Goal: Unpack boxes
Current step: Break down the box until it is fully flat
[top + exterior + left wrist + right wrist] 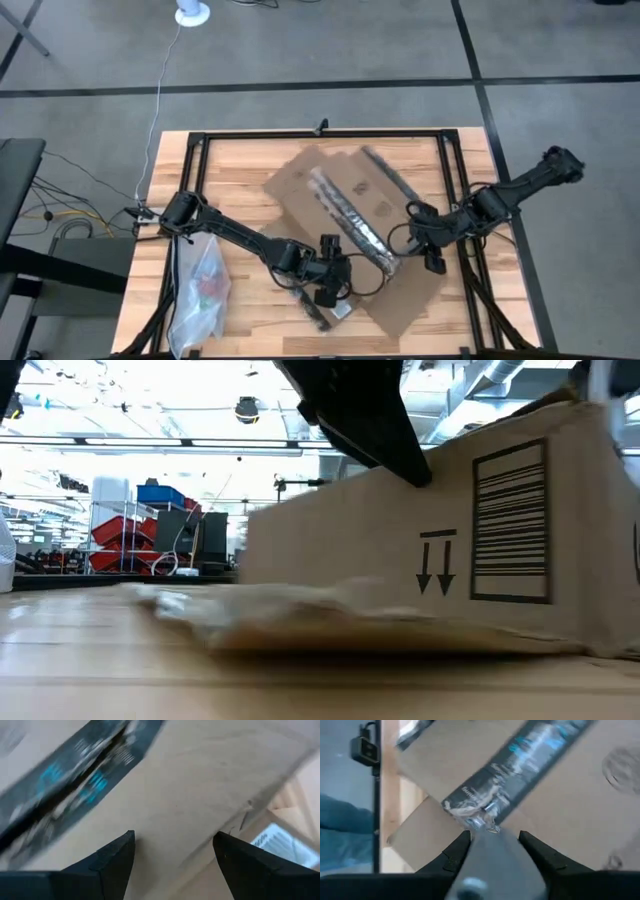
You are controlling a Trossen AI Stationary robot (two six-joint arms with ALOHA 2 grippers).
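The brown cardboard box (350,200) lies in the middle of the table with its flaps spread out and a dark printed tape strip (350,215) running slantwise over it. In the low view the box's side (450,540) shows a barcode print and two arrows. My left gripper (330,285) is at the box's near side, open; in its wrist view (172,855) the fingers stand close before bare cardboard, and I cannot tell whether they touch it. My right gripper (432,255) is at the box's right side, shut on a greyish thing. My right gripper pinches the greyish thing between its two fingers, at the tape strip's torn end (475,815). It comes at the box from the table's right side. The box rests on the table.
A clear plastic bag (200,295) with small items lies at the table's near left. A dark strip and a white scrap (335,312) lie just near of my left gripper. A black frame (195,150) runs round the table top.
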